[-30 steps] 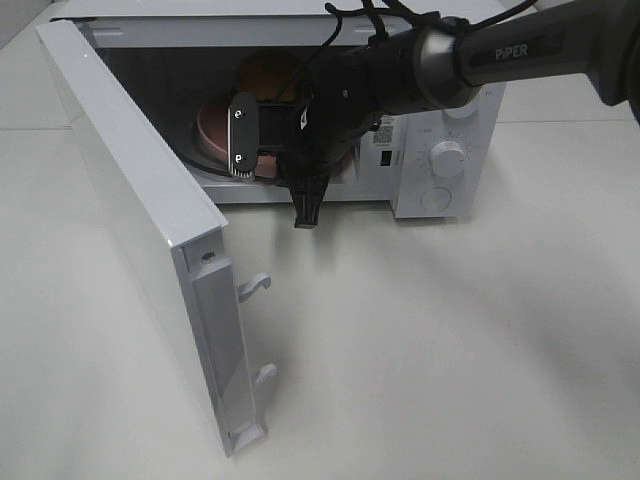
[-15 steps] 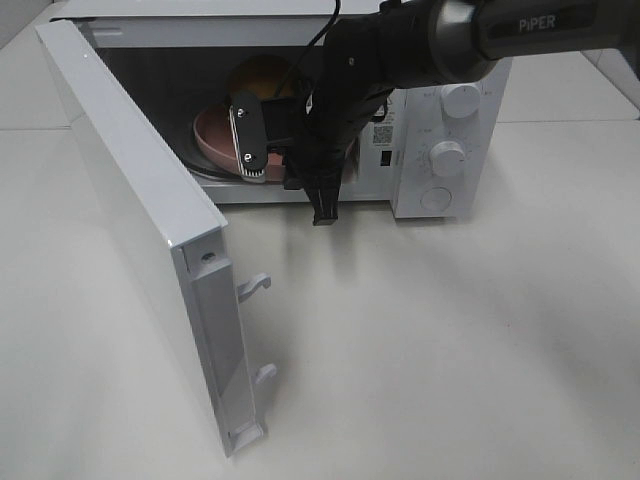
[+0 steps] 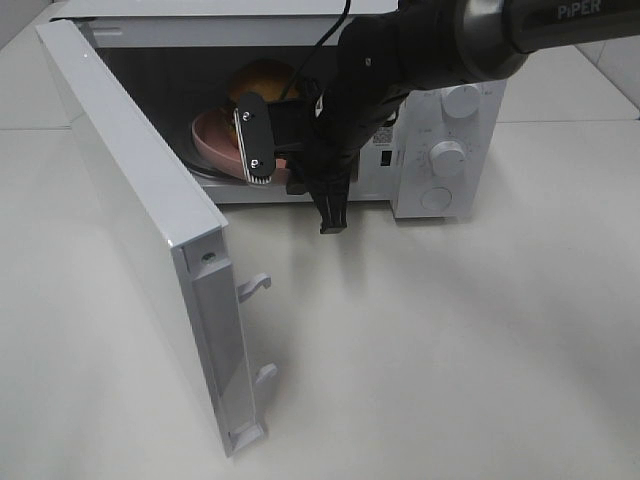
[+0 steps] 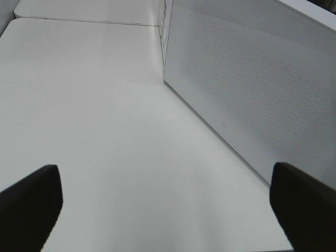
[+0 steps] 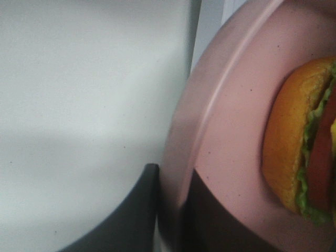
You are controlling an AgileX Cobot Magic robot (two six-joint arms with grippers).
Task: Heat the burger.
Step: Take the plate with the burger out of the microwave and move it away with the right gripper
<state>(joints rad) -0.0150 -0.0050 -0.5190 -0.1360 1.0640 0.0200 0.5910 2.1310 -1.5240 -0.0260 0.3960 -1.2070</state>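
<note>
Exterior high view: a white table (image 3: 470, 350) carries a white microwave (image 3: 445, 150) whose door (image 3: 140, 230) stands swung wide toward the camera, two latch hooks showing on its free edge; the control panel at the microwave's right side bears three round knobs (image 3: 448, 158); the right arm (image 3: 470, 40), dark and thick, comes in from the upper right and bends down across the oven's mouth, its wrist hiding part of the cavity; inside that cavity sits a pink plate (image 3: 215, 140), and on it the burger (image 3: 262, 78) — only the golden bun top shows past the arm; the right gripper (image 3: 275, 160) is at the plate's near rim.

From the right wrist camera the plate (image 5: 226, 131) fills much of the picture, with the burger (image 5: 299, 147) lying on it, bun, lettuce and tomato layers visible; the right gripper (image 5: 170, 210) has one dark finger on each side of the plate's rim — pinching it.

From the left wrist camera the left gripper (image 4: 168, 210) hangs over bare table beside the microwave's perforated side wall (image 4: 247, 100); its two dark fingertips (image 4: 31, 199) are spread wide, nothing between them.
</note>
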